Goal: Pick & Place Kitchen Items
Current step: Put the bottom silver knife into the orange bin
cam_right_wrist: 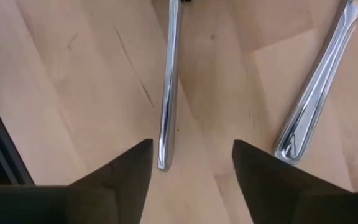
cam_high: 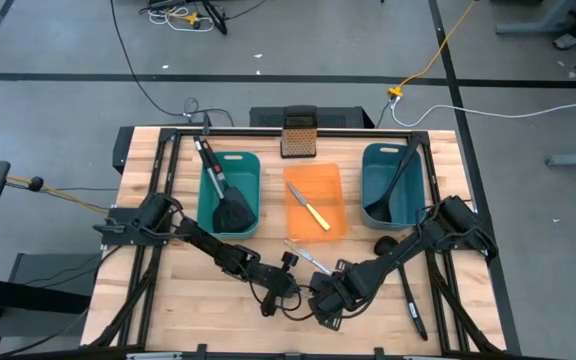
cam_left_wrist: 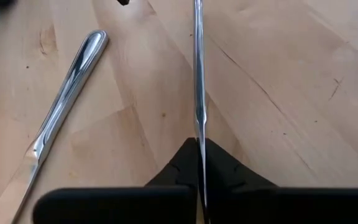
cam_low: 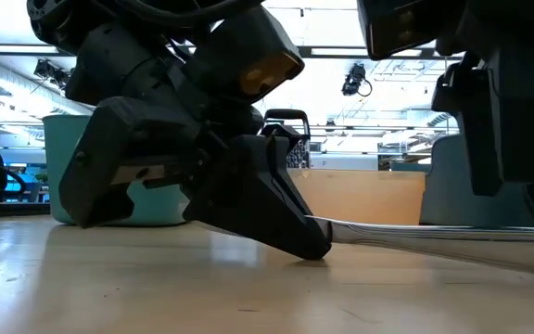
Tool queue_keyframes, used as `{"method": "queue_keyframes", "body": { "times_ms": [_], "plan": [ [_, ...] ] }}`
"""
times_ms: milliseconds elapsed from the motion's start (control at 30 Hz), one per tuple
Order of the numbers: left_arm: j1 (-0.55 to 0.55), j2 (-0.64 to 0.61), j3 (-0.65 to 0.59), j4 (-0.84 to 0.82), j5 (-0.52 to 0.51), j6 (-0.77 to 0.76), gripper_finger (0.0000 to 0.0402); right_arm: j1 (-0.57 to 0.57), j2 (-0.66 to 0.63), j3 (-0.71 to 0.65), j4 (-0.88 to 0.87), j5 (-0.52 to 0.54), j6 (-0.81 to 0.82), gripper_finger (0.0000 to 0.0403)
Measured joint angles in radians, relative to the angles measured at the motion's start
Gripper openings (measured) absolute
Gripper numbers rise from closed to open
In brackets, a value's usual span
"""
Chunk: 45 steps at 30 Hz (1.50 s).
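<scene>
Table knife (cam_left_wrist: 197, 74), the slim silver one I was working, lay on the bare wood at the front middle of the table, with the left gripper (cam_left_wrist: 199, 149) pinched tight on it, narrow side up between the dark fingers. The right gripper (cam_right_wrist: 191, 152) stood spread wide over the knife's far end, touching nothing that I could see. I judged the piece light and rigid, but polished and thin, so it could easily pivot or slide out of a pinch. I thought a grip well in from the tip, across its flat faces, would be safer than one at the very end. A second silver knife (cam_left_wrist: 61, 106) lay just beside it, apart from both grippers. Farther back, the orange tray (cam_high: 303, 185) held the yellow-handled knife (cam_high: 315, 215). The left teal bin (cam_high: 253, 160) held a black slotted spatula (cam_high: 230, 212). The right teal bin (cam_high: 370, 160) held a black ladle (cam_high: 393, 190). One more black long-handled utensil (cam_high: 410, 300) lay loose on the table near the right arm, and the box grater (cam_high: 298, 140) stood behind the tray.
</scene>
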Motion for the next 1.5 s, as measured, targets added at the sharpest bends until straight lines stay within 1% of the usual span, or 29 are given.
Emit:
{"method": "queue_keyframes", "body": {
  "times_ms": [133, 333, 433, 567, 833, 933, 1067, 1167, 1300, 1333, 1400, 1500],
  "plan": [
    [0.000, 0.000, 0.000, -0.010, 0.000, 0.006, 0.0007, -0.001, 0.000, 0.000, 0.026, 0.000, -0.014, 0.0241],
    [0.000, 0.000, 0.000, -0.010, -0.005, 0.003, 0.0007, -0.001, 0.015, 0.000, 0.119, -0.014, -0.032, 0.0233],
    [0.000, 0.000, 0.000, -0.001, -0.020, 0.002, 0.0007, -0.001, 0.034, -0.001, 0.110, -0.033, -0.029, 0.0232],
    [0.000, 0.000, 0.004, -0.005, -0.020, 0.002, 0.0007, -0.001, 0.056, -0.001, 0.069, -0.033, -0.014, 0.0231],
    [0.000, 0.000, 0.006, -0.005, -0.019, 0.002, 0.0007, 0.000, 0.060, -0.018, 0.053, -0.046, 0.005, 0.0227],
    [0.000, 0.000, 0.006, -0.005, -0.019, 0.002, 0.0007, 0.000, 0.060, -0.048, 0.076, -0.057, 0.009, 0.0208],
    [0.000, 0.000, 0.007, -0.004, -0.024, -0.003, 0.0007, -0.003, 0.057, -0.080, 0.099, -0.059, 0.028, 0.0161],
    [0.002, 0.000, 0.007, -0.004, -0.025, -0.003, 0.0007, -0.003, 0.056, -0.084, 0.098, -0.054, 0.018, 0.0111],
    [0.003, 0.000, 0.007, -0.004, -0.024, -0.009, 0.0007, -0.004, 0.056, -0.085, 0.108, -0.050, -0.007, 0.0032],
    [0.003, 0.000, 0.007, -0.004, -0.020, -0.013, 0.0007, -0.002, 0.056, -0.085, 0.111, -0.049, -0.013, 0.0025],
    [0.002, 0.000, 0.008, -0.002, -0.030, -0.014, 0.0009, -0.003, 0.056, -0.085, 0.112, -0.053, -0.018, 0.0025],
    [0.000, -0.004, 0.009, -0.020, -0.044, 0.002, 0.0036, -0.003, 0.056, -0.085, 0.105, -0.054, -0.008, 0.0025]
  ]
}}
